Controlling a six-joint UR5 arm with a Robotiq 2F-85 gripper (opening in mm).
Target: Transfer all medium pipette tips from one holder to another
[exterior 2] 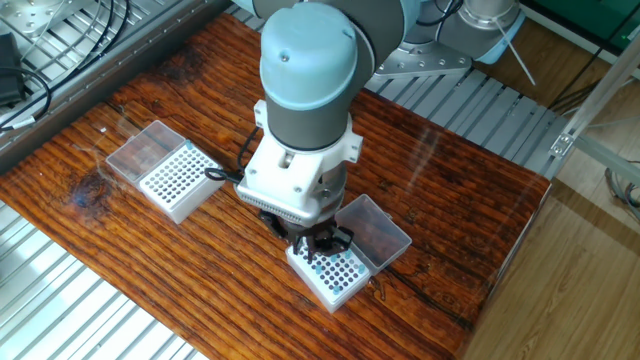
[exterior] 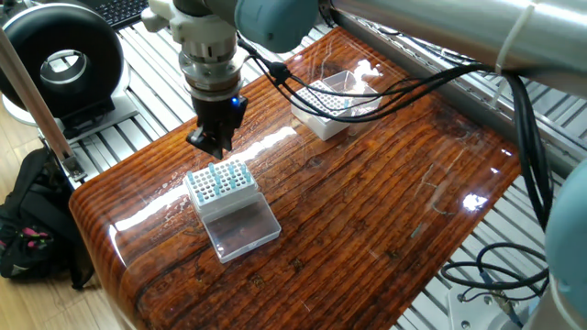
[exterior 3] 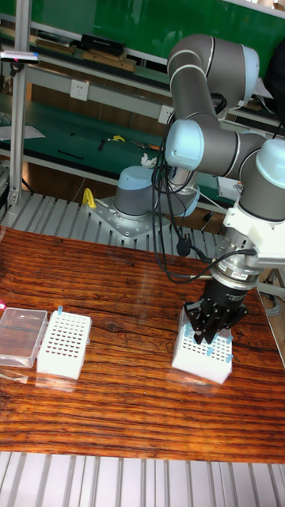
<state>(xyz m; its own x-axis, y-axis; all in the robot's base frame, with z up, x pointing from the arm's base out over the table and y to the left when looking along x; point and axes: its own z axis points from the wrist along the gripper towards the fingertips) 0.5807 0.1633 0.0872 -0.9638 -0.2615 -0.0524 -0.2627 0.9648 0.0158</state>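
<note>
Right now the robot's fingers (exterior: 212, 147) hang just above the back edge of the near holder (exterior: 220, 183), the white box with its clear lid (exterior: 243, 227) lying open on the table (exterior: 385, 211). The medium pipette tips (exterior: 223, 173) stand in this box, little pale-blue cones poking up from the holes. In the tall fixed view the fingers (exterior 3: 210, 336) point down right over those tips (exterior 3: 207, 348), very close to them. The fingers are spread a little, and they do not have hold of a tip.

The far holder (exterior: 323, 107) sits well apart from the near one. In the tall fixed view this holder (exterior 3: 64, 344) seems to have one blue tip (exterior 3: 58, 308) at its back corner, and its other holes look bare.

So I think the job has only just begun. Most of the tips wait in the near box, and nearly all of them are left to carry over.
</note>
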